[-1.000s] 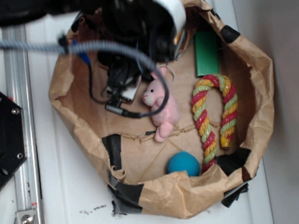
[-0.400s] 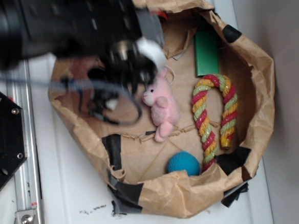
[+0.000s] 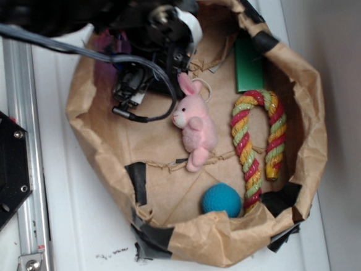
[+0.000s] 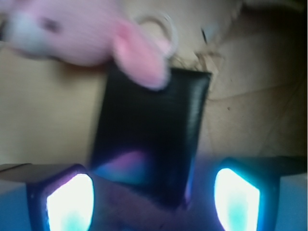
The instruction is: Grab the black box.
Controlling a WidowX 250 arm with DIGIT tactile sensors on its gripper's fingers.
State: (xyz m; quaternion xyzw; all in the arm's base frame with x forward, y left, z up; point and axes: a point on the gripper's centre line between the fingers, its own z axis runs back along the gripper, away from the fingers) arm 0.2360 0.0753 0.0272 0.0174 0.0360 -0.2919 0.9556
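In the wrist view the black box (image 4: 154,130) lies on the brown paper just ahead of my gripper (image 4: 154,202), glossy and slightly wrinkled. Its near end reaches in between my two glowing fingertips (image 4: 70,202), with a gap on each side. The gripper is open. The pink bunny's ear (image 4: 139,57) overlaps the box's far edge. In the exterior view the arm and gripper (image 3: 145,76) hang over the upper left of the paper bag and hide the box.
The pink bunny (image 3: 195,125) lies mid-bag, right of the gripper. A red, yellow and green rope cane (image 3: 258,136), a blue ball (image 3: 221,199) and a flat green box (image 3: 248,62) share the crumpled brown paper bag (image 3: 206,239). A cable loops beside the bunny.
The arm has swung about and settled lower over the bag's upper left, beside the bunny's head. The bag's rim has shifted a little.
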